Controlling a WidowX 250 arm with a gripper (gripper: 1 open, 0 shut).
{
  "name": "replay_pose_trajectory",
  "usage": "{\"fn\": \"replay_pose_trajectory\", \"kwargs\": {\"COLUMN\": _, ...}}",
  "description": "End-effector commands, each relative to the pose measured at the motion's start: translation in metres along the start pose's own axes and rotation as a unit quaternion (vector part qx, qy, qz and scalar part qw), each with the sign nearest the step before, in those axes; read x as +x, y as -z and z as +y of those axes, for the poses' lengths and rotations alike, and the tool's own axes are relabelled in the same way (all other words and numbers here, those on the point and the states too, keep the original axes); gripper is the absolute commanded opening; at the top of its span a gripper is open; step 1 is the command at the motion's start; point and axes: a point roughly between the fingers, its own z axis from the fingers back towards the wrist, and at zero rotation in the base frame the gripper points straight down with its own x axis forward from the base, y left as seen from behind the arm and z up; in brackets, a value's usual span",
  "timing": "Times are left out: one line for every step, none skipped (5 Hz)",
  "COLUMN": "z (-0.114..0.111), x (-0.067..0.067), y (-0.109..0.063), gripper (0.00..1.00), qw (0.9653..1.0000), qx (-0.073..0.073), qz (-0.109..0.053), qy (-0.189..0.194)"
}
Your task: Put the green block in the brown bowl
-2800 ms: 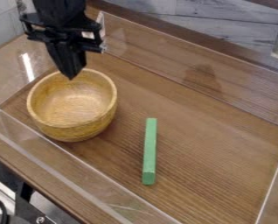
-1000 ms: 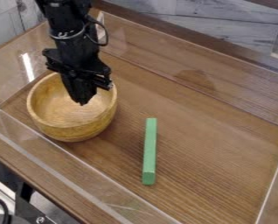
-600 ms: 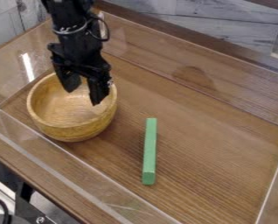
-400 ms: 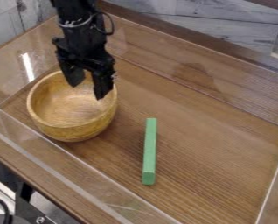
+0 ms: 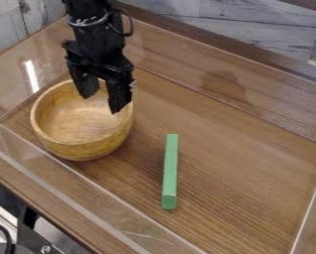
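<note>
Your black gripper [image 5: 102, 94] hangs over the back part of the brown bowl [image 5: 81, 121], its two fingers spread apart and pointing down, with nothing between them. The bowl is round, wooden and visibly grained, and stands upright near the left edge of the wooden worktop [image 5: 240, 129]. The green block [image 5: 170, 171], a long slim bar, lies flat on the worktop to the right of the bowl, outside it and apart from it, one end toward the front edge.
</note>
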Motion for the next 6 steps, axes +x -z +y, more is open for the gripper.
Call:
{"fn": "replay_pose_trajectory", "kwargs": {"z": -0.009, "x": 0.009, "y": -0.009, "gripper": 1.00, "qw": 0.9997, "qx": 0.008, "qz": -0.023, "qy": -0.001}}
{"fn": "replay_pose_trajectory", "kwargs": {"z": -0.018, "x": 0.011, "y": -0.004, "gripper": 1.00, "qw": 0.9997, "qx": 0.007, "qz": -0.022, "qy": -0.011}}
{"fn": "replay_pose_trajectory", "kwargs": {"z": -0.019, "x": 0.018, "y": -0.004, "gripper": 1.00, "qw": 0.9987, "qx": 0.007, "qz": -0.021, "qy": -0.045}}
{"fn": "replay_pose_trajectory", "kwargs": {"z": -0.020, "x": 0.023, "y": -0.005, "gripper": 1.00, "qw": 0.9969, "qx": 0.006, "qz": -0.020, "qy": -0.076}}
{"fn": "replay_pose_trajectory", "kwargs": {"z": -0.020, "x": 0.029, "y": -0.001, "gripper": 1.00, "qw": 0.9988, "qx": 0.001, "qz": -0.018, "qy": -0.045}}
{"fn": "replay_pose_trajectory", "kwargs": {"z": -0.021, "x": 0.034, "y": 0.002, "gripper": 1.00, "qw": 0.9998, "qx": -0.004, "qz": -0.016, "qy": -0.014}}
